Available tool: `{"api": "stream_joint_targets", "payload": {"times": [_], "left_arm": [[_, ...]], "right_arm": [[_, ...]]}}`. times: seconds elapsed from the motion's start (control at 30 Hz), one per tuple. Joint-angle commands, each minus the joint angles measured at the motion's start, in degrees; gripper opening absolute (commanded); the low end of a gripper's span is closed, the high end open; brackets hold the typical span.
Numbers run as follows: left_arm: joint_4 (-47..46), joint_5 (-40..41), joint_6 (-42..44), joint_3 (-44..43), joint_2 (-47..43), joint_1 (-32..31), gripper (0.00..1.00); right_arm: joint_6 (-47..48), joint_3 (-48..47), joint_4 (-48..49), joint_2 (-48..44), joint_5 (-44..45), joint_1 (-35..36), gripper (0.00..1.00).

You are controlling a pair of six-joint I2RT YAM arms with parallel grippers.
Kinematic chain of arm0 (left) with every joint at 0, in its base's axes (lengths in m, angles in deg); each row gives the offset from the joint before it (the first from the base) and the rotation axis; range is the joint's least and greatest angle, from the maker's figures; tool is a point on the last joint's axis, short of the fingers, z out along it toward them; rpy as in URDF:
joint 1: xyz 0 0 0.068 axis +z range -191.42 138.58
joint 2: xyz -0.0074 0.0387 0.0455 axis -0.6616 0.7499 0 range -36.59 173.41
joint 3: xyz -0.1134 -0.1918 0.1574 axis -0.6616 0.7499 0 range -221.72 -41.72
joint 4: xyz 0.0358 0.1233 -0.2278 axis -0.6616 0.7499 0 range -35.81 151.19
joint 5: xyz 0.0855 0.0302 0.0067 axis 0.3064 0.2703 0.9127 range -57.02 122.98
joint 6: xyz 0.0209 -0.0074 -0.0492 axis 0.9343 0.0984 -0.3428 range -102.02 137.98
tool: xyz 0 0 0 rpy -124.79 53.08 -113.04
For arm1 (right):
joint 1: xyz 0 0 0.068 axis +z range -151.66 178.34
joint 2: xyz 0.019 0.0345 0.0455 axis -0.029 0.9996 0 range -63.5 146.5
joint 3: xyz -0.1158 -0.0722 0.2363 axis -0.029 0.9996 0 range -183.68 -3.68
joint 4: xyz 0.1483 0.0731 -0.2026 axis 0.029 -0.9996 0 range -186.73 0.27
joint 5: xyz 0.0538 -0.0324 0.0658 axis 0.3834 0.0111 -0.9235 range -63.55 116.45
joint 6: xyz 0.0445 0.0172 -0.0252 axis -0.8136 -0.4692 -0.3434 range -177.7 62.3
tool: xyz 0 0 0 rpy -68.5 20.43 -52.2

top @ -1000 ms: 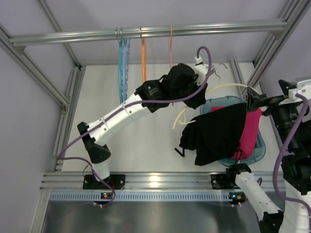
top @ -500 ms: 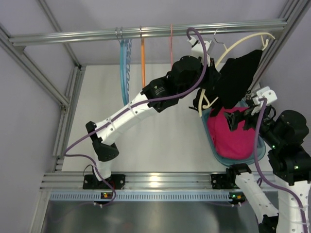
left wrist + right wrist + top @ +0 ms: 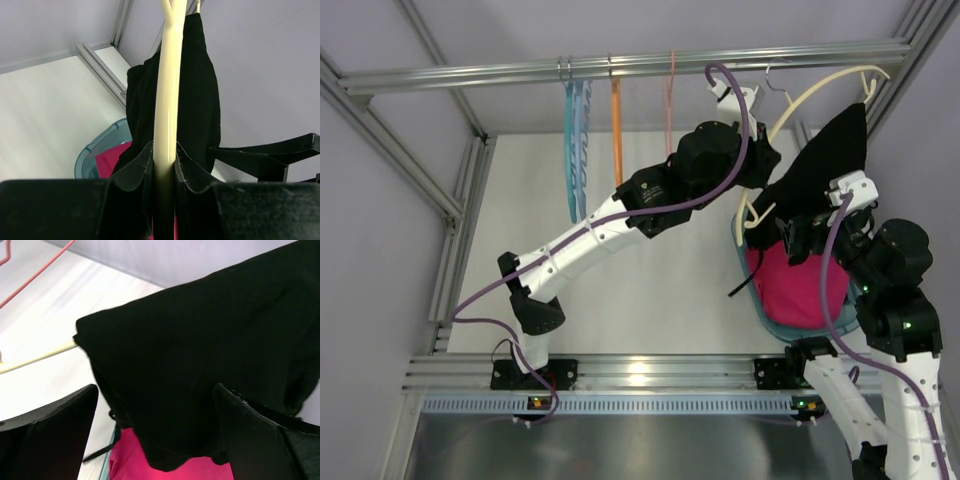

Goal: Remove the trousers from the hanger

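The black trousers hang draped over the cream hanger, held up near the top rail at the right. My left gripper is shut on the hanger's bar, with the trousers hanging just beyond my fingers. My right gripper is open just below the trousers. In the right wrist view the trousers fill the space ahead of and between my wide-open fingers, and a bare end of the hanger sticks out to the left. The right gripper holds nothing.
A teal basin with a magenta-pink cloth sits under the trousers. Light-blue hangers, an orange hanger and a pink hanger hang from the rail. Frame posts stand at the right.
My left arm lifted the hanger and trousers from over the basin up towards the rail. My right arm swung in from the right to just under the trousers.
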Motion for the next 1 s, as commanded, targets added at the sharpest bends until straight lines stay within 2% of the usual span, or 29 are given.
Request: {"api": "stream_joint_targets", "payload": {"times": [0.0, 0.23, 0.57, 0.93, 0.97], "left_arm": [[-11.45, 0.41, -1.41, -3.04, -2.09, -0.44, 0.00], [-11.36, 0.06, -1.32, -1.98, -2.88, -0.62, 0.00], [-12.15, -0.64, -2.46, -2.59, -2.53, -0.88, 0.00], [-12.06, -0.64, -3.34, -2.59, -2.62, -1.14, 0.00], [-11.98, -0.82, -3.51, -2.60, -2.79, -1.14, 0.00]], "right_arm": [[2.02, 0.12, 7.29, 0.76, 3.77, -0.68, 1.00], [5.71, 0.21, 7.74, 1.02, 4.48, -0.59, 0.97], [1.68, 5.48, 15.20, 2.78, 7.11, -0.68, 0.99], [2.81, 7.06, 15.56, 4.10, 8.61, -0.68, 0.99], [2.90, 7.76, 16.00, 4.10, 10.53, -0.59, 0.95]]}}
